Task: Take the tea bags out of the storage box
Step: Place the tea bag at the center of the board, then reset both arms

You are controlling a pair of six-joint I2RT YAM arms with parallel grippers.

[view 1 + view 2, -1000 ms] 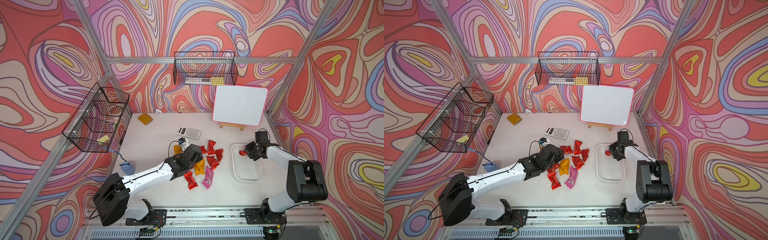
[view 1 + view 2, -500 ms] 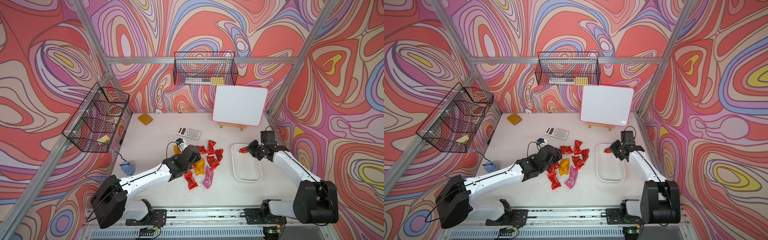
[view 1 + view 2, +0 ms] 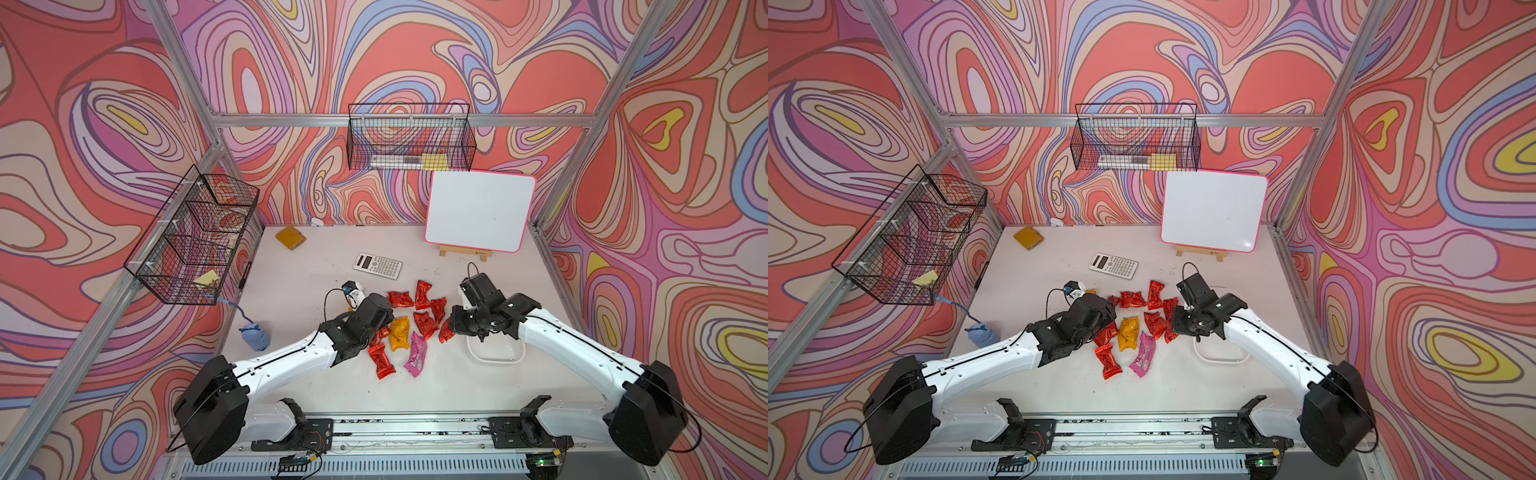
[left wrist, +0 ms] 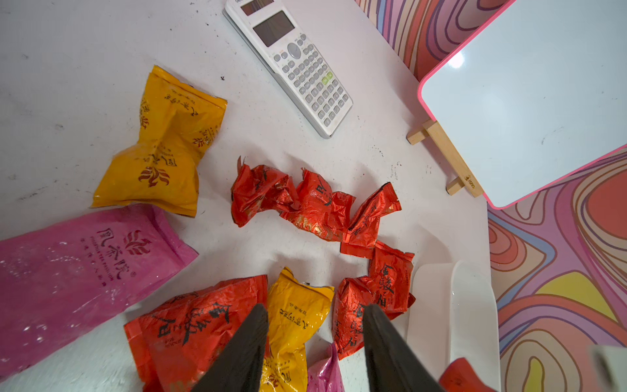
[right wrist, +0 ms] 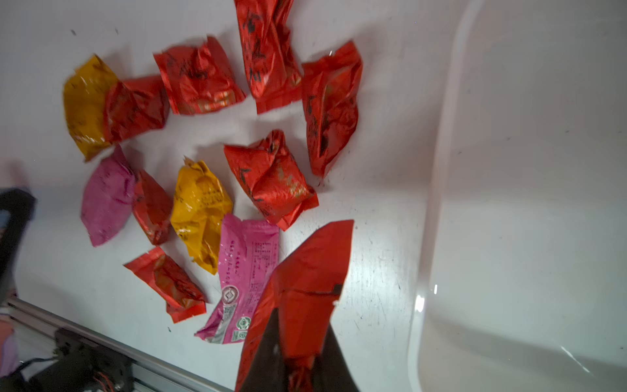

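The tea bags (image 3: 409, 320) lie scattered on the white table left of the storage box (image 3: 496, 358); they are mostly red, with some yellow and pink. My right gripper (image 5: 302, 356) is shut on a red tea bag (image 5: 305, 288) that hangs over the table between the box's left rim and the pile, also seen as the held tea bag (image 3: 445, 332). The box interior (image 5: 526, 203) shows bare white. My left gripper (image 4: 315, 325) is open, low over a yellow bag (image 4: 295, 315) and red bags, holding nothing.
A calculator (image 3: 377, 266) lies behind the pile. A whiteboard on a wooden easel (image 3: 480, 216) stands at the back right. A mustard pad (image 3: 291, 237) sits at the back left, a blue object (image 3: 255, 336) at the left edge. Wire baskets (image 3: 409, 139) hang on the walls.
My right gripper has carried the red tea bag from over the box's far end towards the left and front, out past the box's left rim. The left arm has barely moved.
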